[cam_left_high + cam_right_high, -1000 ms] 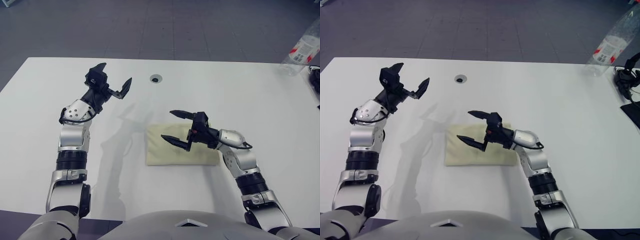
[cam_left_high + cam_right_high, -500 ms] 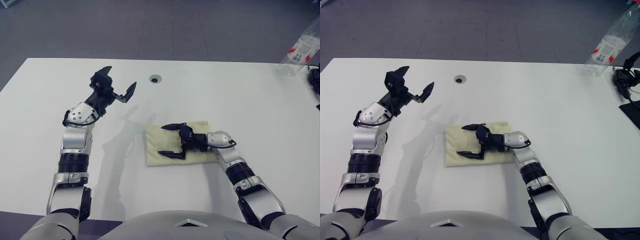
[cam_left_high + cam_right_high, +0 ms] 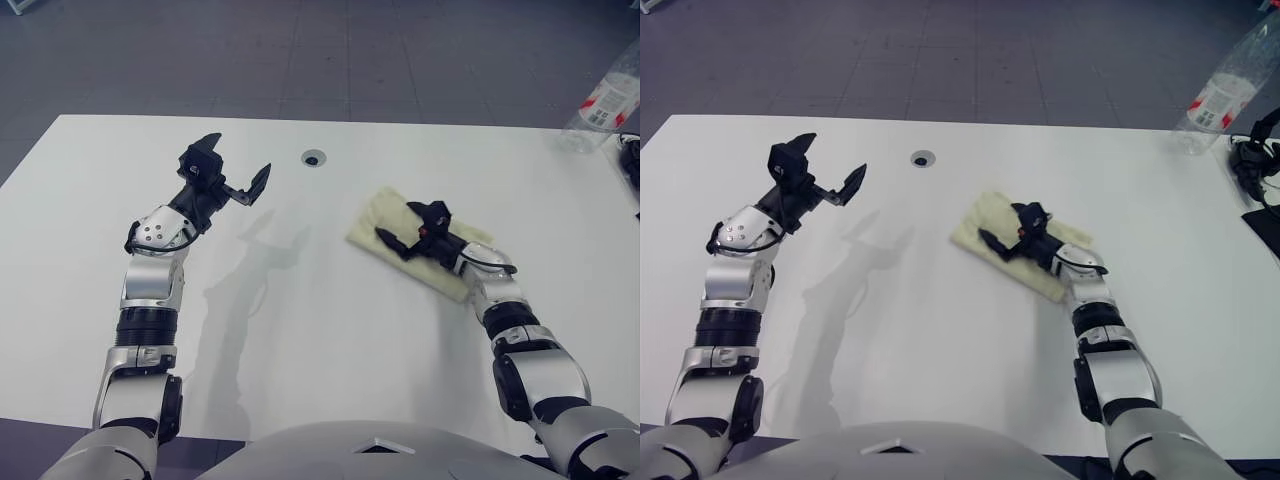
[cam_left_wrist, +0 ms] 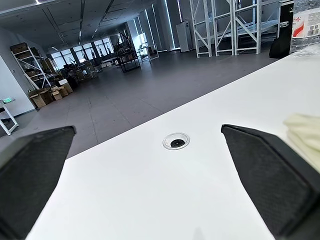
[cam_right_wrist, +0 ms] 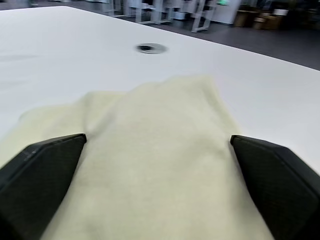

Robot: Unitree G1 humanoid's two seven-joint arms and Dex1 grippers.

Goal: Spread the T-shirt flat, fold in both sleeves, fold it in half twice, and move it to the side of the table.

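The T-shirt (image 3: 377, 222), pale yellow and folded into a small rectangle, lies askew on the white table (image 3: 300, 330), right of centre. My right gripper (image 3: 408, 232) rests low on top of it, open, its fingers spread across the cloth. In the right wrist view the shirt (image 5: 150, 150) stretches between the two dark fingers (image 5: 40, 160). My left gripper (image 3: 238, 158) hangs open above the table's far left part, well away from the shirt, nothing between its fingers (image 4: 270, 170).
A round cable hole (image 3: 312, 157) sits in the table near the far edge. A plastic bottle (image 3: 605, 100) stands at the far right corner, with black cabling (image 3: 1250, 155) beside it at the right edge. Bare tabletop spreads across the left and front.
The shirt has slid right and farther back and turned askew under my right gripper, which moved with it. My left arm has stayed almost still.
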